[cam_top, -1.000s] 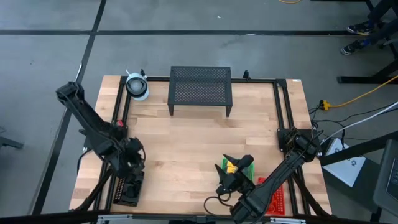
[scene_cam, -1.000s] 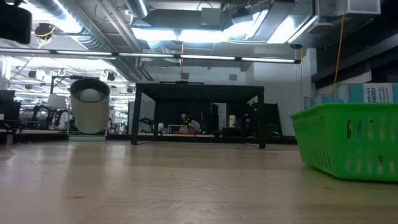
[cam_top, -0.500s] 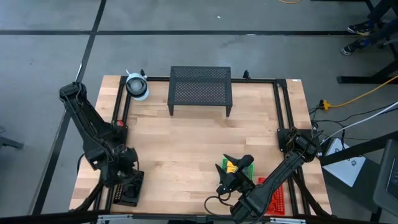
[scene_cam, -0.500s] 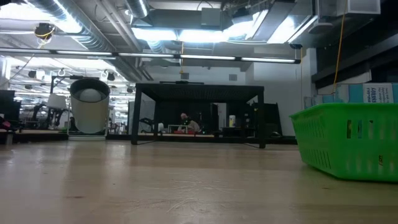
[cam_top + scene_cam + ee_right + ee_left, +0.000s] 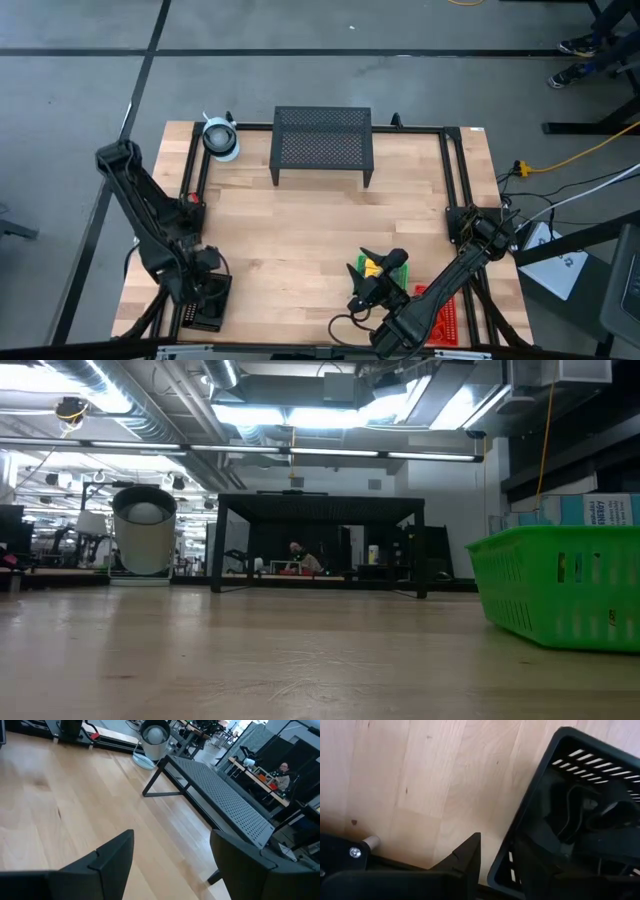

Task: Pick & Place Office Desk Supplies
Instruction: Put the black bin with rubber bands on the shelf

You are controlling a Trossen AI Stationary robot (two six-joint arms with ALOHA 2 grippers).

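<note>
Wooden surface (image 5: 320, 230) mostly bare. Black tray (image 5: 207, 305) at near-left corner, left jaws at its wall, grip unclear. Right jaws wide, empty, above green tray (image 5: 555, 585). Risk: lopsided lift tipping tray, spilling contents.

A light wooden desk (image 5: 300, 230) with black rails along its edges carries a large black mesh stand on legs (image 5: 322, 145) at the far edge, a round whitish roll (image 5: 220, 138) at the far left corner, a black slotted plastic tray (image 5: 207, 303) at the near left, and a green plastic basket tray (image 5: 378, 272) beside a red plastic tray (image 5: 447, 315) at the near right.
</note>
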